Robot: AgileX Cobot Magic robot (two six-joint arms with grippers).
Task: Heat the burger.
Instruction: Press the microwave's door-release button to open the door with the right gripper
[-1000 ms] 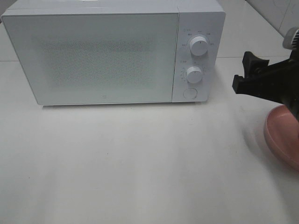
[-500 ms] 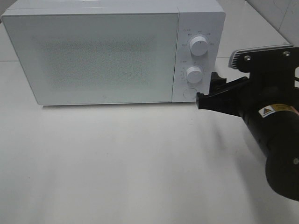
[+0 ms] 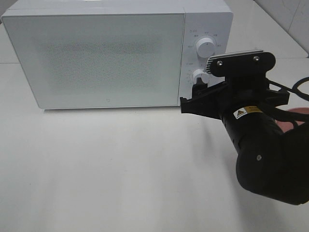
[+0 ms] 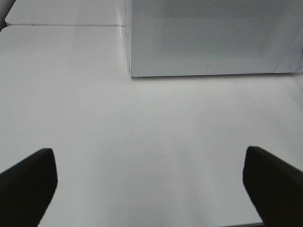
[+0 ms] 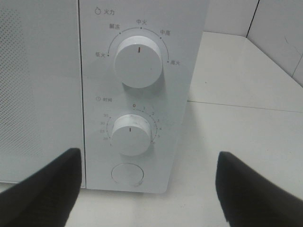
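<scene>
My right hand (image 3: 189, 98) is black; the rounded black arm (image 3: 263, 159) behind carries a yellow warning sticker (image 3: 246, 113), two silver screws (image 3: 256, 58) and a cable (image 3: 297, 86).

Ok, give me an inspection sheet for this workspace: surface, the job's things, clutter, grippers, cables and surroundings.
Surface: white table, no spills seen.
Job's things: burger not seen in any view; white microwave with its door shut; pink plate at the right edge, mostly hidden behind the right arm.
Clutter: nothing seen.
Grippers: left gripper open and empty over the table, facing the microwave; right gripper open and empty, close to the control panel near the round button.
Cables: black cable beside the right arm.
Surroundings: white tiled wall behind.
</scene>
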